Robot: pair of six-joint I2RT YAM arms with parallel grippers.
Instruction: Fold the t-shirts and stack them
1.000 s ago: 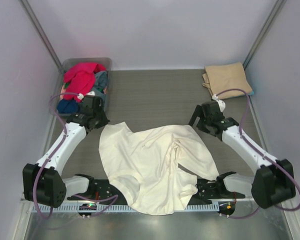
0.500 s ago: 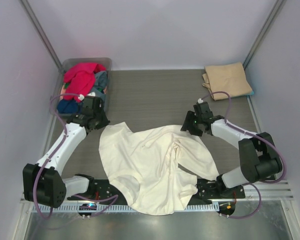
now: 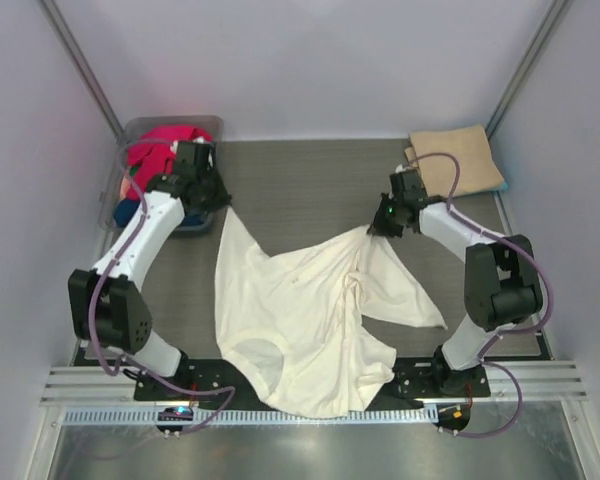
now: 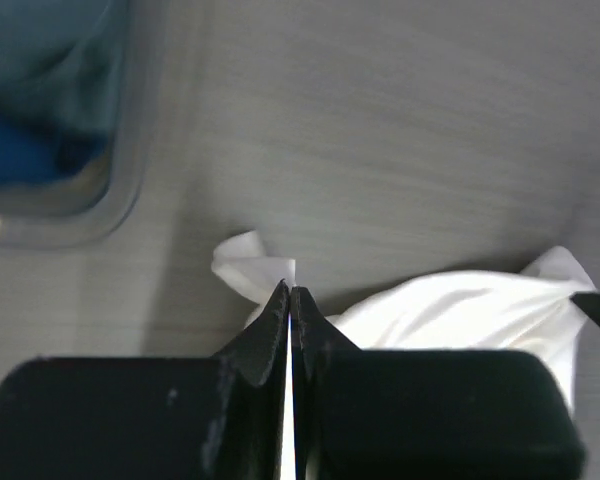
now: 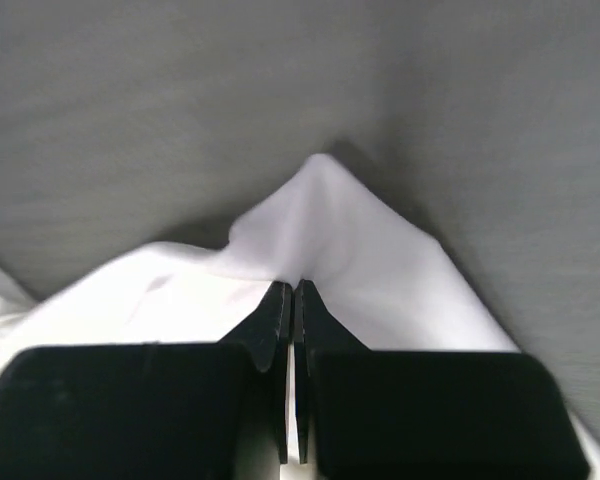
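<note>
A: So, where's the cream-white t-shirt [image 3: 310, 320]?
B: It's spread rumpled across the middle of the table [image 3: 310, 180], with its near hem reaching the front edge.
A: And the grippers?
B: The left gripper [image 4: 291, 300] is pinched tight on the shirt's far-left corner, just beside the tub [image 3: 208, 124]. The right gripper [image 5: 292, 295] is clamped on the far-right corner.
A: The others?
B: The tan t-shirt [image 3: 458, 158] lies folded at the far right. The red t-shirt [image 3: 152, 150] is in the tub.

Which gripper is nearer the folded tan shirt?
Right. The right gripper, shut on the cream shirt, is just short of the tan shirt, toward the table's middle. The left gripper pinches the other corner across the table, beside the tub.
</note>
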